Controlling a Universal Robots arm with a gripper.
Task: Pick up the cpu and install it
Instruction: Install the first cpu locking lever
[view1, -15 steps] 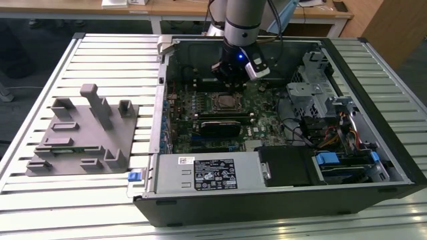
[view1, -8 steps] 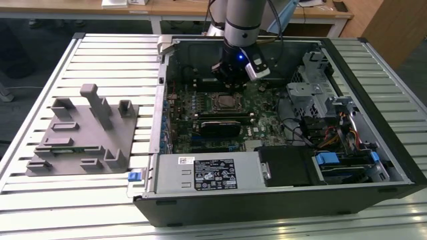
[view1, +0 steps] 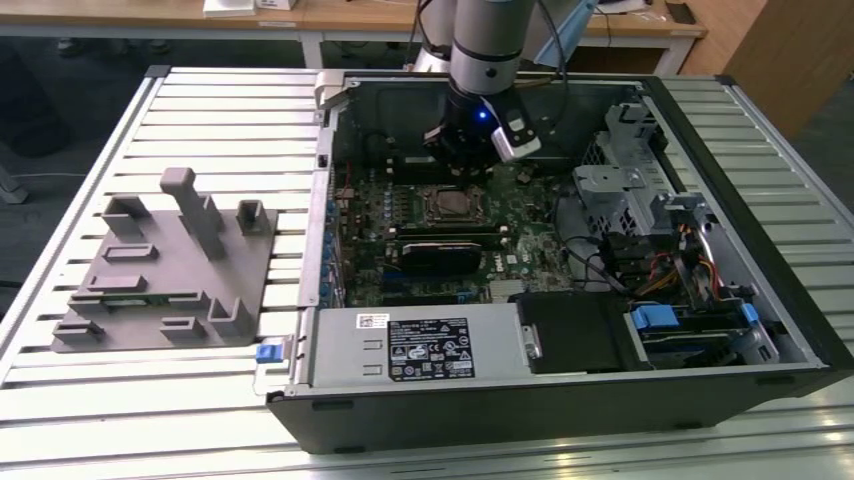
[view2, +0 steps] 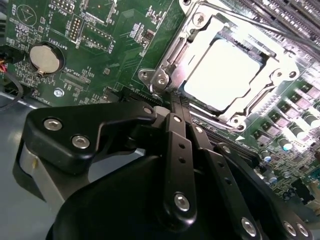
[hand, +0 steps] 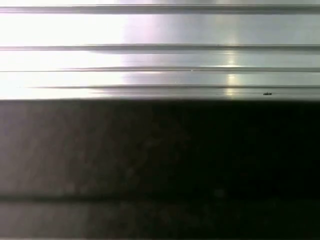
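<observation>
In the second wrist view the gripper (view2: 172, 107) fills the near field, its black linkages converging so the jaws look pressed together and empty. Beyond it, at about one o'clock, the cpu (view2: 225, 75) lies flat inside the socket frame (view2: 165, 60) on the motherboard (view2: 100, 35). The chip is probably light, stiff and fragile, best held by its edges. The arm (view1: 483, 50) stands upright over the board.

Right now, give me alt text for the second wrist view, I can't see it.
A shiny silver cpu sits inside the metal socket frame on a green motherboard. The black gripper linkage fills the foreground, its tip beside the frame's corner. A round coin battery sits nearby.
</observation>
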